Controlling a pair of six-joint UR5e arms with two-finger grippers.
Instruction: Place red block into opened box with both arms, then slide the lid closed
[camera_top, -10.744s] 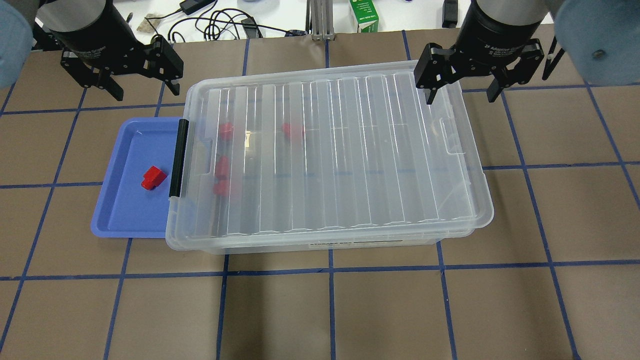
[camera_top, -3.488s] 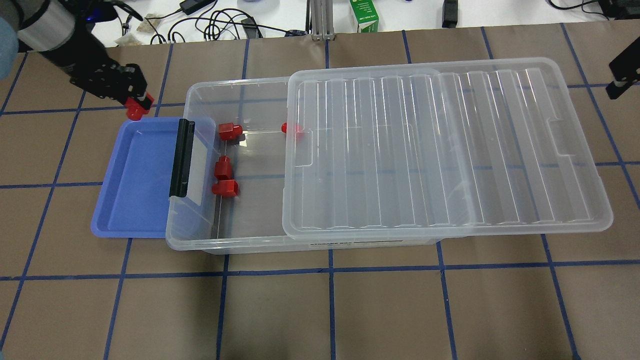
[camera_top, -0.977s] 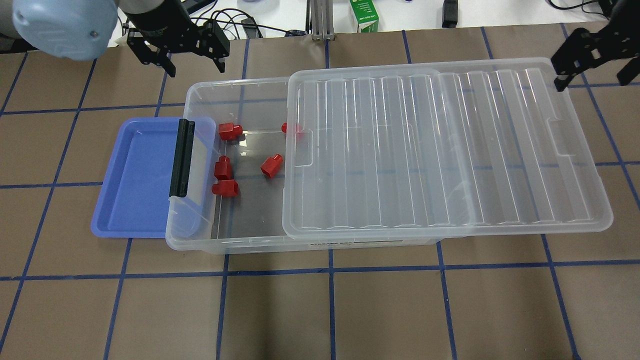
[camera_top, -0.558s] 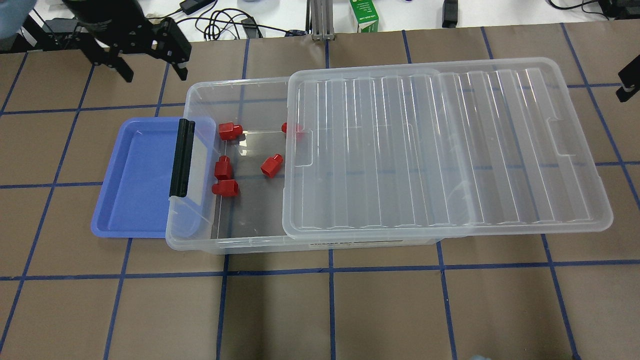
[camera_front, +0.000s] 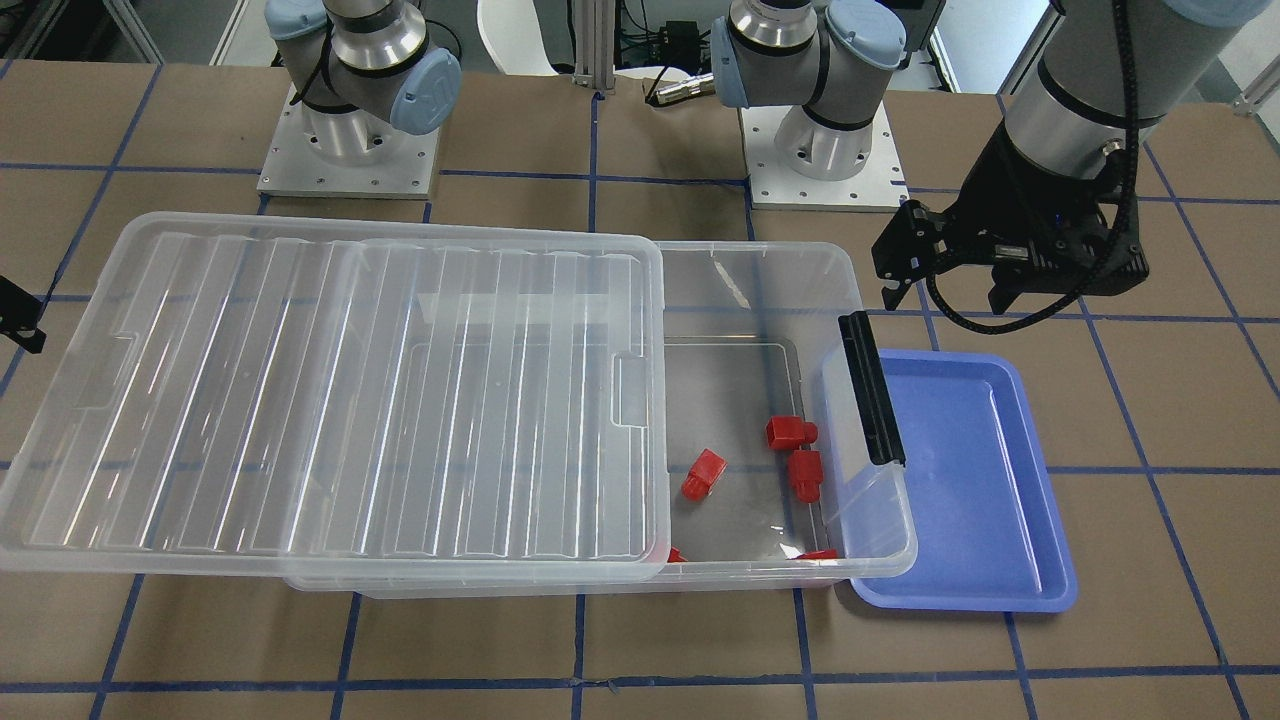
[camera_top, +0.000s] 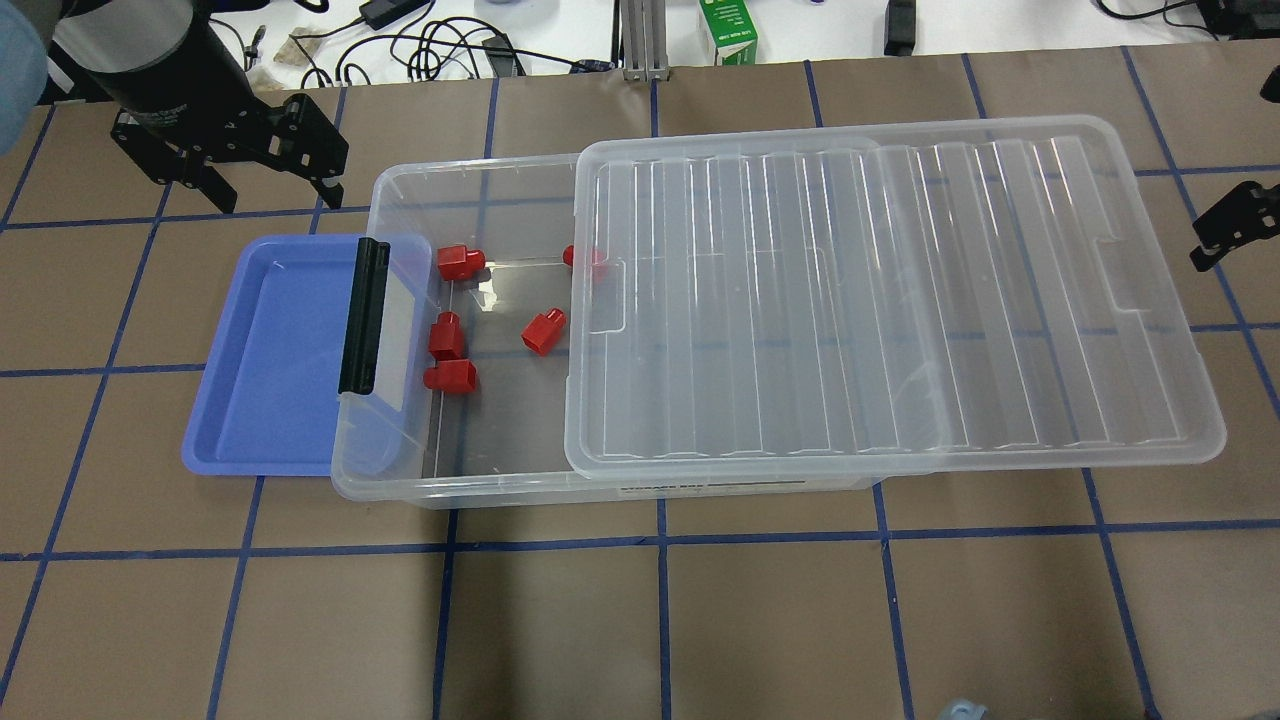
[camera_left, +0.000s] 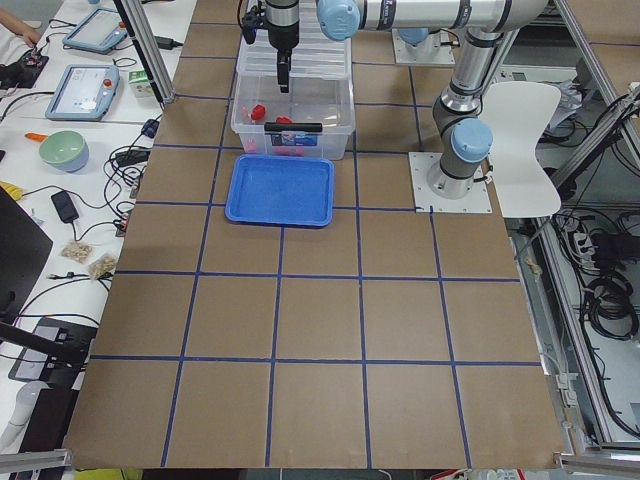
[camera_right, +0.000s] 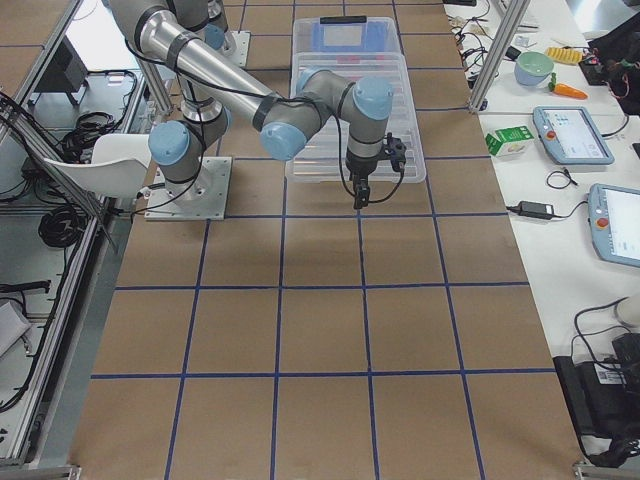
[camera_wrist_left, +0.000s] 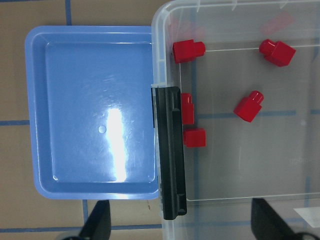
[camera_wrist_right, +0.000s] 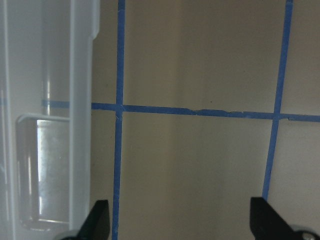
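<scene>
The red block (camera_top: 543, 331) lies on the floor of the box (camera_top: 470, 172), loose, near several other red pieces; it also shows in the front view (camera_front: 704, 473) and the left wrist view (camera_wrist_left: 248, 106). The ribbed lid (camera_top: 880, 300) rests slid to the right, so the box's left third by the black bar (camera_top: 362, 315) is uncovered. My left gripper (camera_top: 272, 192) hovers open and empty behind the tray's far corner. My right gripper (camera_wrist_right: 183, 222) is open and empty over bare table just beyond the lid's right end (camera_wrist_right: 80, 100).
An empty blue tray (camera_top: 270, 350) is tucked under the box's left end. Cables and a green carton (camera_top: 728, 30) lie past the table's far edge. The lid overhangs the box on the right.
The lid has been slid right, and the red block has gone from the blue tray into the box. In the last second the left gripper moved left and the right gripper moved along the lid's right end.
</scene>
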